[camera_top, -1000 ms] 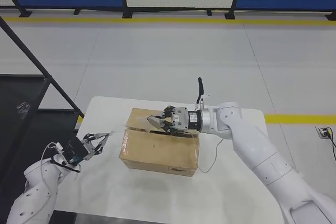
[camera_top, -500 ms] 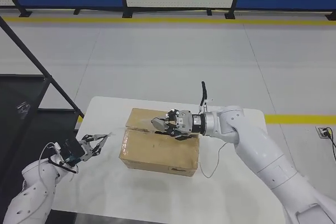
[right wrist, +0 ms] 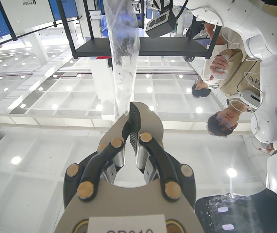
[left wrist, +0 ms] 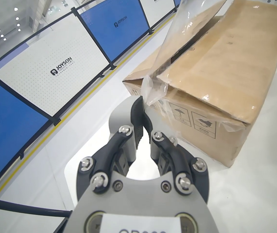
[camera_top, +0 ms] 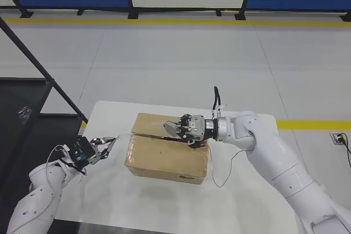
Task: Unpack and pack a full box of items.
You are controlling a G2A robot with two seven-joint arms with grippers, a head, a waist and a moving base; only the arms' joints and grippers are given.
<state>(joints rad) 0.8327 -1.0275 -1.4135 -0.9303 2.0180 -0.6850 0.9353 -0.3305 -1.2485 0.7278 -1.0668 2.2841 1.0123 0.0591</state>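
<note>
Now left and right jaws tight on crinkled clear tape (left wrist: pixel 182 26); rectangular brown cardboard box (camera_top: pixel 164 158)

A white table (camera_top: pixel 164 202) with rounded corners carries one brown cardboard box (camera_top: pixel 167 157). The box stands flat near the table's middle, its top flaps slightly parted along the seam. Loose clear tape (left wrist: pixel 229 125) at one lower corner may touch the tabletop.

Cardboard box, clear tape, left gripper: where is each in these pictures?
cardboard box (camera_top: pixel 164 153), top view, on its top face.
clear tape (left wrist: pixel 184 25), left wrist view, on its stretched middle.
left gripper (left wrist: pixel 141 105), left wrist view, between its fingertips.
</note>
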